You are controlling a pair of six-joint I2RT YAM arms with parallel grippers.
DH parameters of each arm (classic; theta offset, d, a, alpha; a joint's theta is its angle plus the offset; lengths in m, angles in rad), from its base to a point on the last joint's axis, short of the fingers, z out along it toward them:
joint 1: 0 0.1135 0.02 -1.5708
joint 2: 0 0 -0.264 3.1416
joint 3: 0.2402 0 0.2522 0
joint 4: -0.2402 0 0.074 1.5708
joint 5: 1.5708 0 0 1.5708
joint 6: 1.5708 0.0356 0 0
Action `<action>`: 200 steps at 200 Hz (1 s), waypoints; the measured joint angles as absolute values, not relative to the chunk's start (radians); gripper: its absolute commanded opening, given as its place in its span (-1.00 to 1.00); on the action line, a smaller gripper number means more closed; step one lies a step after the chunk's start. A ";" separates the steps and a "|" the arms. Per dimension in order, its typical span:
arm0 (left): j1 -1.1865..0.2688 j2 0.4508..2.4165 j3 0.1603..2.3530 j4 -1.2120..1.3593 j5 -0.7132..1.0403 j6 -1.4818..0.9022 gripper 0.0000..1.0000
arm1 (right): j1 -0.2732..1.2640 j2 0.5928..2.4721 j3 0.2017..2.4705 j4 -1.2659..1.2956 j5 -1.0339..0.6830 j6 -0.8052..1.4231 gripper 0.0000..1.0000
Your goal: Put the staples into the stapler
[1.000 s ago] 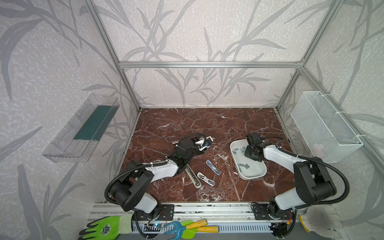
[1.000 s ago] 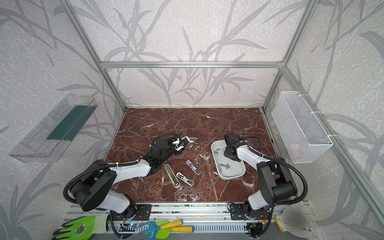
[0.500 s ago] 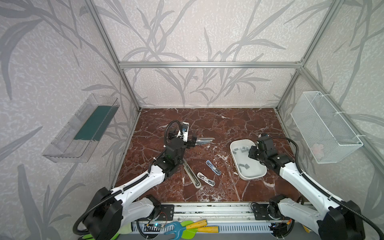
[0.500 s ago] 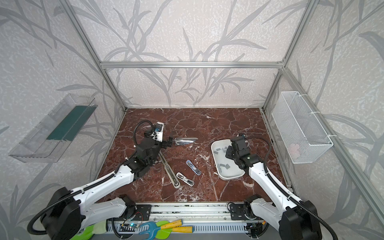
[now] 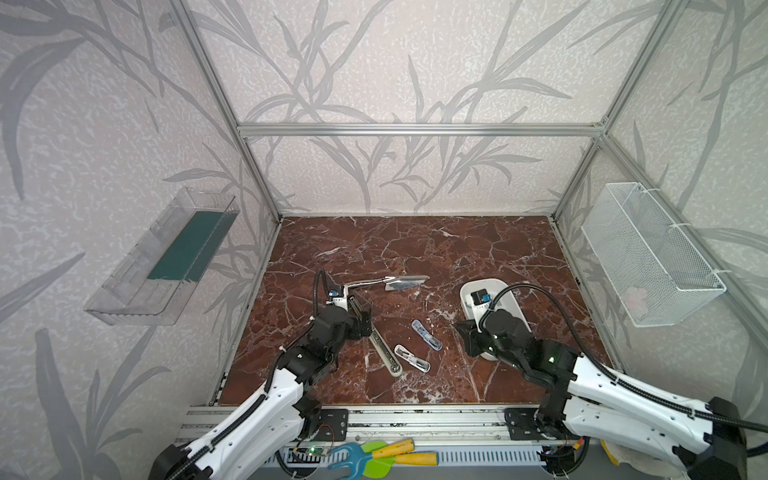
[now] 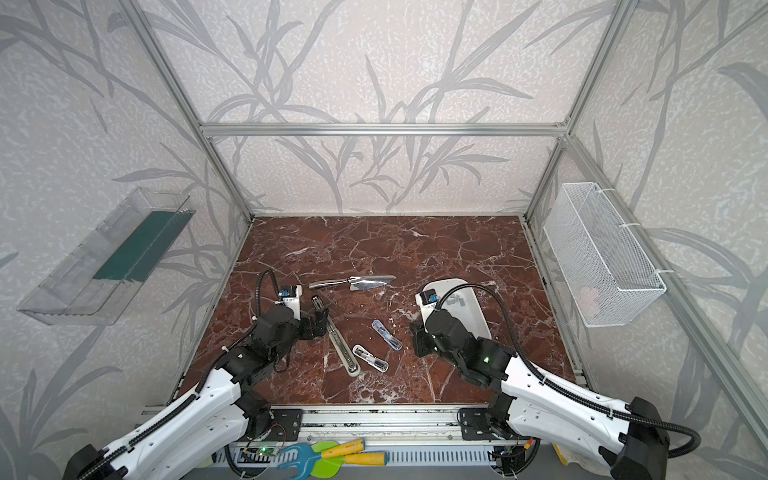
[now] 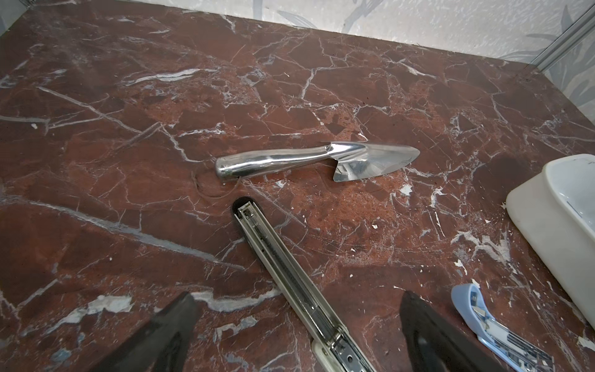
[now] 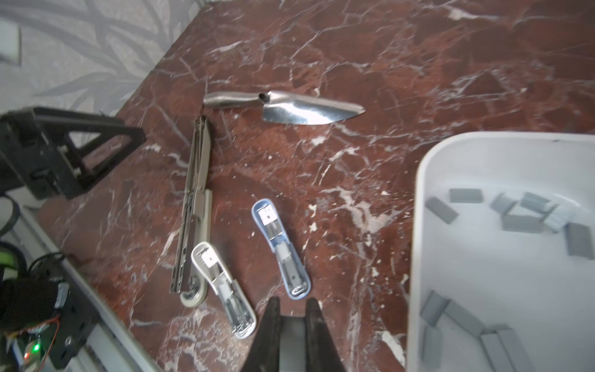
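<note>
A long beige stapler (image 5: 382, 345) (image 6: 343, 345) (image 8: 196, 193) lies opened flat on the marble floor, its rail bare (image 7: 280, 257). My left gripper (image 5: 365, 322) (image 6: 318, 324) (image 7: 297, 298) hovers open over its rail, touching nothing. A small blue stapler (image 5: 426, 334) (image 8: 280, 248) and a small white stapler (image 5: 411, 358) (image 8: 222, 290) lie open beside it. Several grey staples (image 8: 521, 222) lie in the white tray (image 5: 498, 284) (image 8: 415, 225). My right gripper (image 5: 461, 330) (image 6: 415, 332) (image 8: 293, 301) is at the tray's left edge, shut on a grey strip of staples (image 8: 291, 338).
A shiny metal trowel (image 5: 390, 282) (image 7: 315, 157) (image 8: 283, 106) lies behind the long stapler's far end. A white mesh basket (image 5: 648, 257) hangs on the right wall and a clear bin (image 5: 166, 257) on the left wall. Metal frame rails edge the floor.
The left gripper opened wide and drew back from the trowel to the long stapler. The right gripper left the tray's inside and came forward to its left edge, still shut.
</note>
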State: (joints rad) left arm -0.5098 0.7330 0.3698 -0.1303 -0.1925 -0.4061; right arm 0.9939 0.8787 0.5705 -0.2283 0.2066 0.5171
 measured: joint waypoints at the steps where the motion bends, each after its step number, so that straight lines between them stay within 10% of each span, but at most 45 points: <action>1: -0.510 0.731 0.372 -0.136 -0.193 -0.407 0.98 | 1.001 0.882 0.570 -0.227 0.208 0.517 -0.78; 200: -0.509 0.297 0.279 -0.294 -0.337 -0.480 0.98 | 1.275 1.487 0.858 -0.012 0.349 0.659 -0.83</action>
State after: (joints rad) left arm -0.5091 0.2974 0.2787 -0.2943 -0.3367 -0.4801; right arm 1.2755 1.4872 0.8581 -0.0120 0.3492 0.6586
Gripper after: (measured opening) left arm 0.991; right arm 0.133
